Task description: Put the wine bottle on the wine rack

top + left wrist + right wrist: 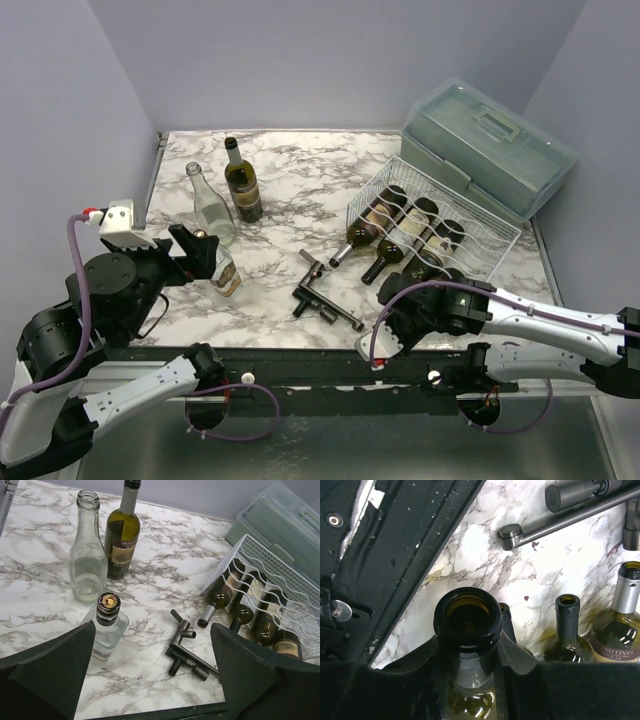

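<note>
Right gripper [470,672] clamped on wine bottle [467,632] neck at rack's [488,236] near end, close to the table [300,180] edge. Left gripper [197,250] wide open, holding nothing.

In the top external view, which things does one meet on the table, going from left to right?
Clear glass bottle, upright wine bottle, dark metal tool, wine rack, lidded plastic box.

The surface [300,190] is smooth white marble-look with grey veins and a soft sheen. At two o'clock, the wine rack [470,215] is thin bright silver wire. Beyond it, the box [495,140] is translucent grey-green plastic. The wine bottle [467,637] is dark glossy glass, held in the matt black right end effector [470,655]. At ten o'clock stands a clear, shiny glass bottle [212,210]. The metal tool [325,298] looks dark and dull.
</note>
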{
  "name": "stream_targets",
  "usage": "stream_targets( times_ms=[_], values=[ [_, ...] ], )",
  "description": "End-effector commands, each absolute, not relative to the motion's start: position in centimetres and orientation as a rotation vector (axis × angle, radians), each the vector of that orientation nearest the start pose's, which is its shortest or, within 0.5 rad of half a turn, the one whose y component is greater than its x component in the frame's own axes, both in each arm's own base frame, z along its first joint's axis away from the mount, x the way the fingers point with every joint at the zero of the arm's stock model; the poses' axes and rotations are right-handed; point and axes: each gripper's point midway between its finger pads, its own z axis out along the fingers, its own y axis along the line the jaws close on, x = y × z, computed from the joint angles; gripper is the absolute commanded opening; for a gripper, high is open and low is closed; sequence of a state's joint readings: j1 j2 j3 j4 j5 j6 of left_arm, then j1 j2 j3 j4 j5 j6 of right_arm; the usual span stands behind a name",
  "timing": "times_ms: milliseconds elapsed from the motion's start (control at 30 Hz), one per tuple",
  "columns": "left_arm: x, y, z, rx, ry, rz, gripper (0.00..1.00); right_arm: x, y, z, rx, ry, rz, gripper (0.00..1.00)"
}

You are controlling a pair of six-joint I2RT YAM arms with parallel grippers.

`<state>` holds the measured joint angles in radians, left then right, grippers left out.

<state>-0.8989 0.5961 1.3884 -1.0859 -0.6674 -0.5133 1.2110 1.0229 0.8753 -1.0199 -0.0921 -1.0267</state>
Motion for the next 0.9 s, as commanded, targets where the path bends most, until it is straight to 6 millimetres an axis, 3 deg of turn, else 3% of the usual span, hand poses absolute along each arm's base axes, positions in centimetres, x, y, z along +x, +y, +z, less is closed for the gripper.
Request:
stream_targets(
  times_ms=[0,400,567,867],
  values=[
    [15.6,-3.8,38.1,-0.1,1.789,-0.345,0.99,11.8,19.0,12.7,-2.48,1.108,-0.024,0.01],
    [15.3,-3.3,37.0,-0.089,1.793,-0.321,0.99,14.0,13.6,8.0,-2.647,1.034,-0.38,0.0],
    [15.1,-2.8,36.8,-0.084,1.788,-0.312,0.99,15.2,12.7,7.0,-2.676,0.979,-0.528,0.01],
    [14.6,-2.5,36.8,-0.072,1.782,-0.331,0.99,15.0,11.3,4.7,-2.719,0.962,-0.555,0.01]
  ],
)
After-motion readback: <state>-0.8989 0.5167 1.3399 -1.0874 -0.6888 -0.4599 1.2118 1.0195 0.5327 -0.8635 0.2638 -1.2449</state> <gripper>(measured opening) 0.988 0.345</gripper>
